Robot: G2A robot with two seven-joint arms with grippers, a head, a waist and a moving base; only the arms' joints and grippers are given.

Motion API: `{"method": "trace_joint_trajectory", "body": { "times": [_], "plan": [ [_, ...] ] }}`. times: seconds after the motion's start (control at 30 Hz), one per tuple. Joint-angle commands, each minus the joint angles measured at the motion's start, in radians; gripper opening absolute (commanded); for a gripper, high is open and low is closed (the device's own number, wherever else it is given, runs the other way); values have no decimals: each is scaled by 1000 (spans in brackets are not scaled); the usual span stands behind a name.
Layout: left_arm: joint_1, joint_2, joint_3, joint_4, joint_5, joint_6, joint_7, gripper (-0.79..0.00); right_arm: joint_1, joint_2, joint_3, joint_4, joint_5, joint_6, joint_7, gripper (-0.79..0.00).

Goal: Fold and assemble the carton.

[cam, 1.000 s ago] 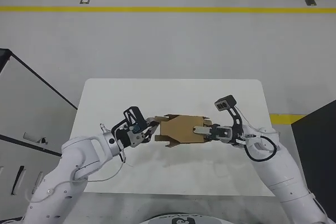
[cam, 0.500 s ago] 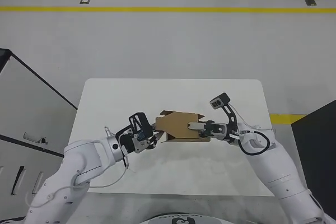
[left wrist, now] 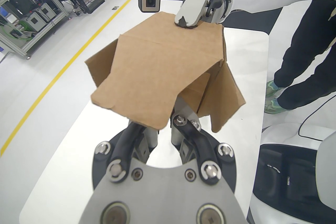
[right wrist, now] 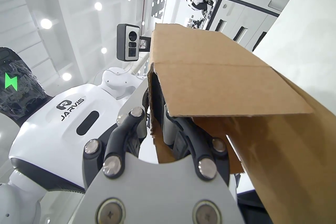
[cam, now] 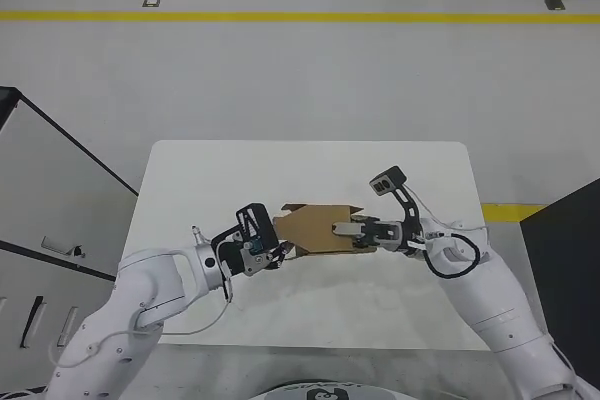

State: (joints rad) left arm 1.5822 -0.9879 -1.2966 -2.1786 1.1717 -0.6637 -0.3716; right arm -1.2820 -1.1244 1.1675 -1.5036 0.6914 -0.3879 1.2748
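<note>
pale grey glossy floor (cam: pixel 280 80) crossed by a yellow painted line (cam: pixel 300 16); grey metal cabinets (cam: pixel 40 190) at one side; round ceiling lights (right wrist: pixel 46 23) overhead.

Brown cardboard carton (left wrist: pixel 162 59) over the white desk (left wrist: pixel 60 151), held between two pincers. The left pincer (left wrist: pixel 168 120) meets the carton's left end. Its fingers (left wrist: pixel 182 109) sit closed on either side of the corner of a hanging end flap, and further flaps splay outward around that open end. At the right end, the right pincer (left wrist: pixel 185 23) clamps the edge of the top panel. The carton body is opened into a rectangular tube.
</note>
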Motion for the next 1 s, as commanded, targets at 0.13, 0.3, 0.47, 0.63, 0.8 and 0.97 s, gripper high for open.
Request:
{"method": "trace_joint_trajectory", "body": {
  "times": [0.13,0.3,0.47,0.63,0.8,0.97],
  "plan": [
    [-6,0,10,9,-10,-7,1,-785,3,0,-6,8,0,1,5,-785],
    [-9,1,-12,16,-27,18,5,-785,-5,-1,1,28,44,-19,12,-785],
    [-5,4,-50,9,-55,28,15,-785,-19,-1,19,51,119,-44,52,-785],
    [4,7,-71,6,-65,22,13,-785,-27,0,35,63,158,-58,81,-785],
    [9,8,-74,8,-63,28,17,-785,-33,-1,43,56,210,-56,101,-785],
    [16,7,-85,-1,-80,48,53,-785,-41,-6,51,51,306,-22,135,-785]
  ]
}}
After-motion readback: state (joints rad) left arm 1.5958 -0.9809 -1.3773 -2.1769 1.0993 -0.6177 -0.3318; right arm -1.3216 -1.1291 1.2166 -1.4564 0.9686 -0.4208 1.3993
